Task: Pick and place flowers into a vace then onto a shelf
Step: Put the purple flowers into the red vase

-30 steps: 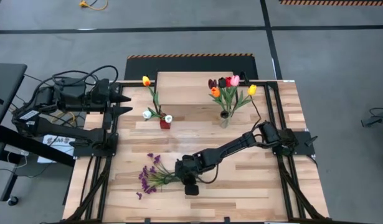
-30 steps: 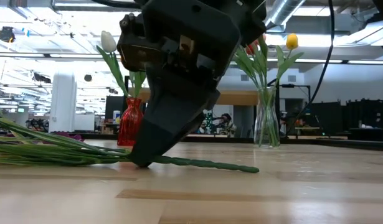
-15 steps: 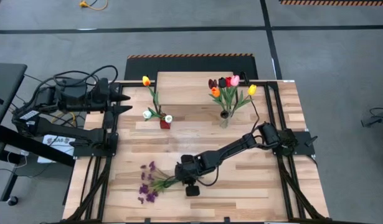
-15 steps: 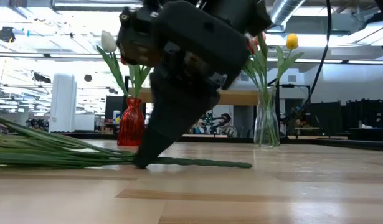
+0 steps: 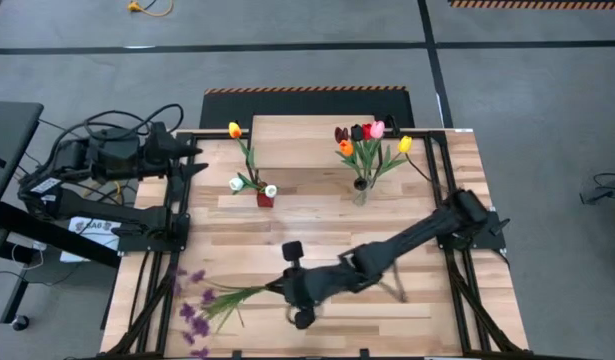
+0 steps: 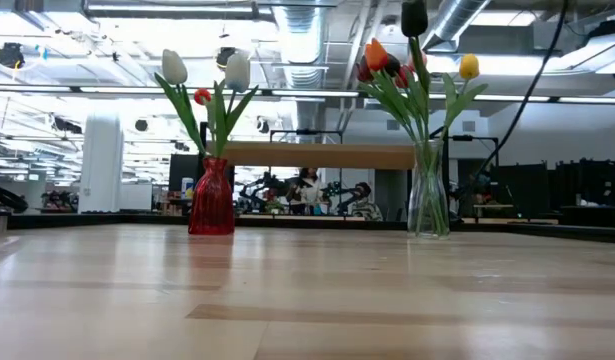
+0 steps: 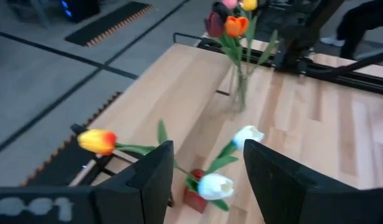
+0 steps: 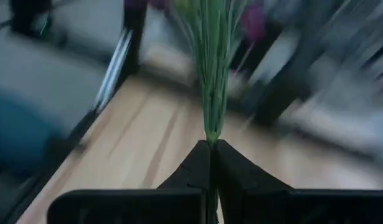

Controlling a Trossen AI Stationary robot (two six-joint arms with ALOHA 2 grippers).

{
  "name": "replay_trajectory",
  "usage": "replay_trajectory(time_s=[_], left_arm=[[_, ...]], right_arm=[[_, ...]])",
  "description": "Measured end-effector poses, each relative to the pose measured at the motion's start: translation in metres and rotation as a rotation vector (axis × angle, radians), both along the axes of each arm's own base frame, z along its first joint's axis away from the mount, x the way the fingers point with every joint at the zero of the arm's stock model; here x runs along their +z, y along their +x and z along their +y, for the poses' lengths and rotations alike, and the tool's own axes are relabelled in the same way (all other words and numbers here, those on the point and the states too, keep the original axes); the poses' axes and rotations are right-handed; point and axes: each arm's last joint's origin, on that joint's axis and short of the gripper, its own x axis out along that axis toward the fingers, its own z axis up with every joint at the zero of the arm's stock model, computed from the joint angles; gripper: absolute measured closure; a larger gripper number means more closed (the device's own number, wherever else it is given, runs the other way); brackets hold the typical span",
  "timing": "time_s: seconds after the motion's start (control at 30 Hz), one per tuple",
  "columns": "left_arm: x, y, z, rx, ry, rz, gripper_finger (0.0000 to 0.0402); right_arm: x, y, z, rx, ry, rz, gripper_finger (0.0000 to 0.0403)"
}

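Right gripper (image 5: 278,289): near the wood-plank table's (image 5: 427,310) front edge, clamped on green stems of the purple-blossomed sprigs (image 5: 202,308), which reach toward the front-left corner.
Left gripper (image 5: 195,165): at the table's left edge, toward the back.
Red vase (image 5: 264,199): white and yellow tulips, back-left.
Clear glass vase (image 5: 360,190): mixed tulips, back-right.

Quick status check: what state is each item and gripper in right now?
Right gripper: shut on the purple sprigs' stems.
Purple sprigs: held by the stems, off the table, blossoms toward its front-left corner.
Left gripper: open, empty, waiting at the table's left edge.
Red vase: upright, holding tulips.
Glass vase: upright, holding tulips.
Shelf: nothing on it yet.
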Motion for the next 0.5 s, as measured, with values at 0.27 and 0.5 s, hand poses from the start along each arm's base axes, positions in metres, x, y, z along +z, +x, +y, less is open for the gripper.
replay_trajectory(time_s=[0.27, 0.5], left_arm=[[0.008, -0.011, -0.001, -0.015, 0.077, -0.075, 0.0217], [-0.002, 0.000, -0.006, -0.255, 0.073, -0.269, 0.0217]], right_arm=[[0.062, -0.005, -0.006, -0.067, -0.074, -0.490, 0.0401], [0.080, 0.011, -0.058, 0.002, 0.057, -0.608, 0.0401]])
